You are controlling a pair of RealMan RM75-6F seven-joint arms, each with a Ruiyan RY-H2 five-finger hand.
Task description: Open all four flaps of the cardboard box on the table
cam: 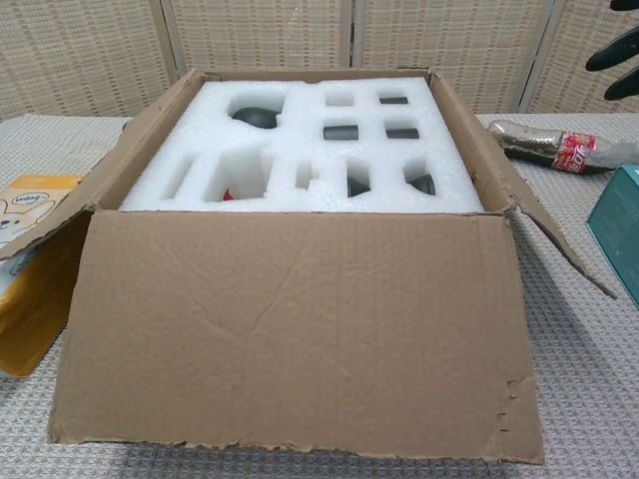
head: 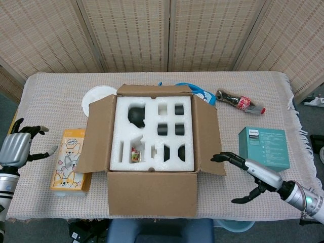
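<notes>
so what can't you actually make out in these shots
- Dark items in the white foam insert: sunk in cutouts, too small to identify in either view.
- Cardboard box front wall and label: chest view, hidden by the hanging front flap.
- Right hand: chest view, cut off by the frame edge.
- Left hand: absent from chest view.

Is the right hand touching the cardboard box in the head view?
No, the right hand hovers open beside the cardboard box, clear of its flaps.

The left robot hand [head: 16,146] has a silver-grey shell with black fingers; the right robot hand [head: 246,171] has black fingers and a silver forearm bearing a green light.
</notes>
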